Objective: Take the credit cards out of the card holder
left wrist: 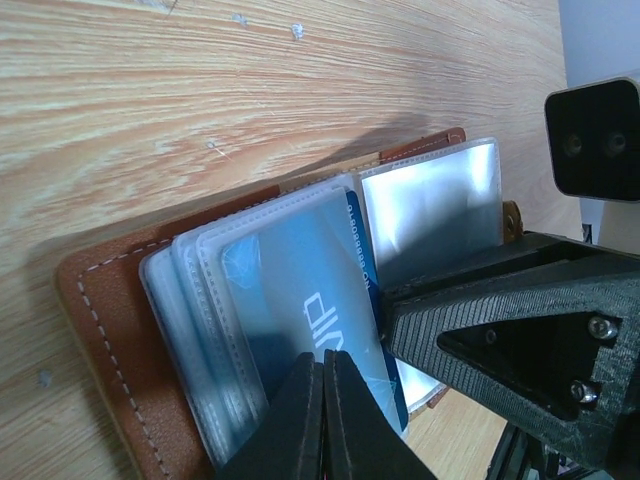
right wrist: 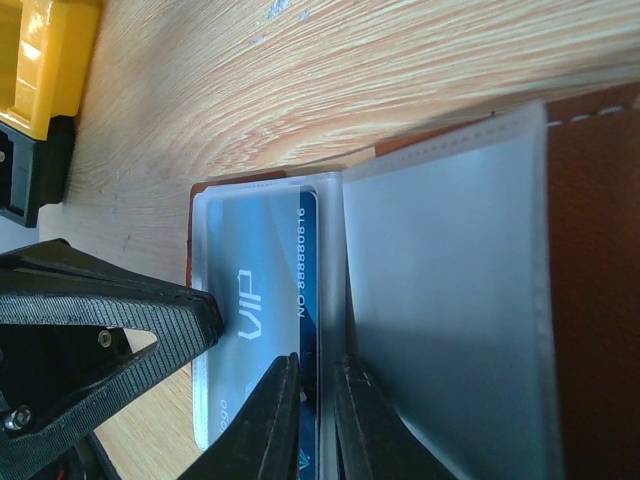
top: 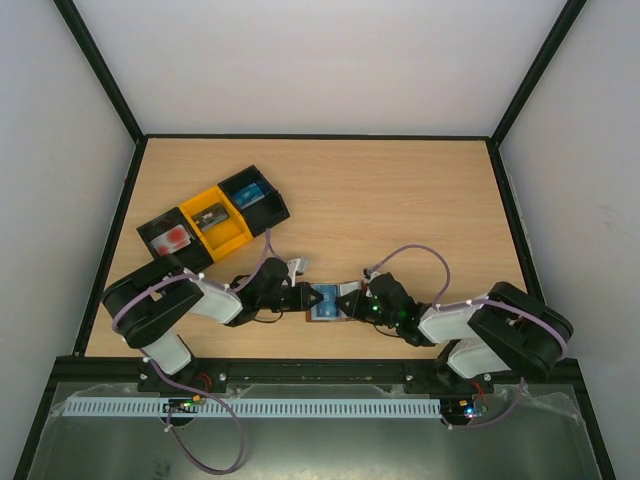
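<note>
The card holder [top: 327,305] lies open on the desk [top: 400,200], lower centre overhead. The clenched left gripper [left wrist: 322,372] presses down on it, likely pinning it, while the right gripper [right wrist: 318,368] straddles the edge of the blue card [right wrist: 255,290]; I cannot tell whether it grips.

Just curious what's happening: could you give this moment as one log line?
left jaws: shut, over card holder | right jaws: closing on blue card edge | card: inside sleeve
</note>
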You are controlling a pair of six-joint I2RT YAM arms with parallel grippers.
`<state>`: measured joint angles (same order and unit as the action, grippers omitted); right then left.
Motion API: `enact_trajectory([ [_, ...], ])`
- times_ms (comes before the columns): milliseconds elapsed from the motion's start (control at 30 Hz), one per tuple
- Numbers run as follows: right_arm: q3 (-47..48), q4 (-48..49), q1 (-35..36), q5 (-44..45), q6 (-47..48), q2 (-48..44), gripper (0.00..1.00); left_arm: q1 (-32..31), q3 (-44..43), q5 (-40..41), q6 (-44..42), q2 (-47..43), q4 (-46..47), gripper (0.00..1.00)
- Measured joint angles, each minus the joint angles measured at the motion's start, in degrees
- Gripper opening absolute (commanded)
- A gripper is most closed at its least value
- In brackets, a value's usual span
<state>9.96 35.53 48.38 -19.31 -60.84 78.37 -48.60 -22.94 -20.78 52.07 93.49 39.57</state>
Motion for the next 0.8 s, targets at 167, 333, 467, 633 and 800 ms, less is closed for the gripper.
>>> enact_trajectory([
  [167,-0.2,1.1,0.0,-0.3,0.0,1.0,0.02,-0.3,0.0,-0.2,0.9,0.9,1.5,0.05],
  [333,-0.3,1.2,0.0,-0.2,0.1,0.9,0.02,-0.3,0.0,0.0,0.9,-0.6,-0.1,0.25],
  [467,-0.9,-0.3,0.0,0.5,0.4,-1.3,0.02,-0.3,0.0,0.9,0.2,-4.7,-5.0,0.33],
  [633,-1.2,-3.2,0.0,1.2,1.0,-4.3,0.03,-0.2,0.0,1.2,-0.5,-5.7,-7.6,0.4],
  [800,-1.1,-4.4,0.0,1.2,1.5,-5.4,0.13,-0.3,-0.3,0.4,-0.2,-5.1,-6.6,0.41],
])
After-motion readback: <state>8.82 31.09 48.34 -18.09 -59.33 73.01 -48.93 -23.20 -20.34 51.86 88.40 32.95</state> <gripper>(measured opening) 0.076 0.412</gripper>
